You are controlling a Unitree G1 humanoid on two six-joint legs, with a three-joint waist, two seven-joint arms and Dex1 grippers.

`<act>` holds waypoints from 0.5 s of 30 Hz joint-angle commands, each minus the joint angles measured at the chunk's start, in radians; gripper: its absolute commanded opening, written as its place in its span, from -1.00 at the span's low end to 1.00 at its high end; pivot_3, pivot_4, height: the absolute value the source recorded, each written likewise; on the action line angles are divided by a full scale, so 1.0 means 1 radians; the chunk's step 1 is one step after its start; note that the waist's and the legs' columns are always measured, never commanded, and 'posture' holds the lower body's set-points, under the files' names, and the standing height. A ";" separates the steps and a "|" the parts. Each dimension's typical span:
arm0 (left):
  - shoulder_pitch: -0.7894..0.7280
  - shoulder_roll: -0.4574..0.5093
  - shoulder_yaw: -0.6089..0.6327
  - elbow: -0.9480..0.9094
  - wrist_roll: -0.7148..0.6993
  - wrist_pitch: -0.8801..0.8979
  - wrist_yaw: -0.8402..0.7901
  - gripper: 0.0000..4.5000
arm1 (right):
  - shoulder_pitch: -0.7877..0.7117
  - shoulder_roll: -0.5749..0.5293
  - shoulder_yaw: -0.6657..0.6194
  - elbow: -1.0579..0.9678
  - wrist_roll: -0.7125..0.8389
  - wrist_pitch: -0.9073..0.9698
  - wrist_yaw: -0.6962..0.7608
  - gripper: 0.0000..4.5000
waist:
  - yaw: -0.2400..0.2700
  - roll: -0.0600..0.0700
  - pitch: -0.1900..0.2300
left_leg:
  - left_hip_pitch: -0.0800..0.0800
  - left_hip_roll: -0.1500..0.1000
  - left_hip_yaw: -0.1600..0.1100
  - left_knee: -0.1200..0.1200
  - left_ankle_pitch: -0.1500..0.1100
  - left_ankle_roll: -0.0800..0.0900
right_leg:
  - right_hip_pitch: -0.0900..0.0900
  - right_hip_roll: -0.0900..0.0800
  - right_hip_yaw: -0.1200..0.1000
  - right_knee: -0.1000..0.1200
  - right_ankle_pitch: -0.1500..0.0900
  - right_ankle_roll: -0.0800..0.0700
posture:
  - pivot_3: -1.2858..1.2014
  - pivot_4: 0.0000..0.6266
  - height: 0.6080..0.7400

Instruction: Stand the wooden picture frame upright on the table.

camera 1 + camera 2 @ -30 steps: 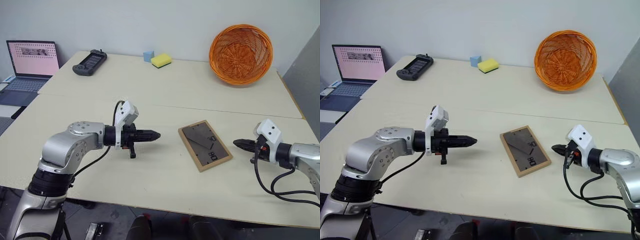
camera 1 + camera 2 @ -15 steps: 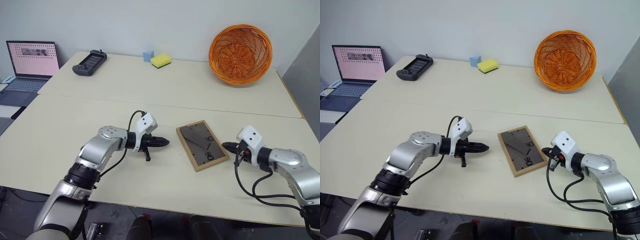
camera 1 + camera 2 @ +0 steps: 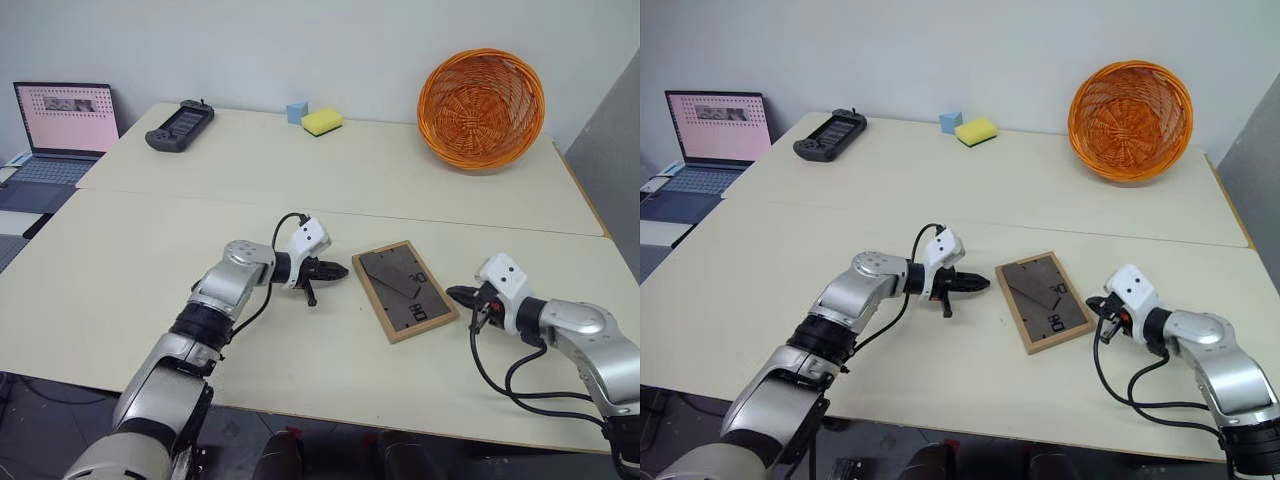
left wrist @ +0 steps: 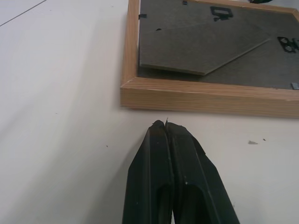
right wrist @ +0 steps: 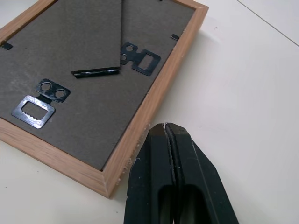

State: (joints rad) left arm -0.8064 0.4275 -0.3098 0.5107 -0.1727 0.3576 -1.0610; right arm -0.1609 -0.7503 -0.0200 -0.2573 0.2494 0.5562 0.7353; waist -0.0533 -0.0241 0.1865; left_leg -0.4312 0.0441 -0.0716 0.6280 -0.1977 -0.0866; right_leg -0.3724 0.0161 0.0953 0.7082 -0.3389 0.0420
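A pale cream table (image 3: 120, 270) before a white wall holds a face-down wooden picture frame (image 3: 405, 289) between two closed, empty grippers, left gripper (image 3: 339, 270) and right gripper (image 3: 452, 292); no writing is readable.

Bright, even light; soft shadows

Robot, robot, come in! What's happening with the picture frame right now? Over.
Left tool shut, tip just short of the frame. Right tool shut, at the opposite edge. Wooden picture frame flat on the table, back up, prop leg folded. Nothing in the way.
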 commanded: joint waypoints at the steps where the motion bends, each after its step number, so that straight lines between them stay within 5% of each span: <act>1: -0.042 -0.018 0.020 0.050 0.030 -0.063 -0.006 -0.99 | 0.026 -0.018 -0.042 -0.034 -0.002 -0.001 -0.006 -0.99 | 0.001 0.000 0.000 | 0.000 0.000 0.000 0.000 0.000 0.000 | 0.000 0.000 0.000 0.000 0.000 0.000 | 0.03 -0.52 1.00; 15: -0.111 -0.121 0.029 0.150 0.072 -0.129 0.006 -0.99 | 0.033 0.057 -0.010 -0.122 0.031 0.073 -0.054 -0.99 | -0.001 0.000 0.000 | 0.000 0.000 0.000 0.000 0.000 0.000 | 0.000 0.000 0.000 0.002 0.000 0.000 | 0.03 -0.52 1.00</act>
State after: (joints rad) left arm -0.8860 0.3212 -0.3033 0.6643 -0.1060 0.2567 -1.0552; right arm -0.1103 -0.6980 -0.0209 -0.3279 0.2579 0.6240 0.6875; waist -0.0548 -0.0241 0.1865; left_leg -0.4312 0.0437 -0.0718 0.6284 -0.1977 -0.0866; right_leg -0.3727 0.0162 0.0956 0.7103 -0.3389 0.0420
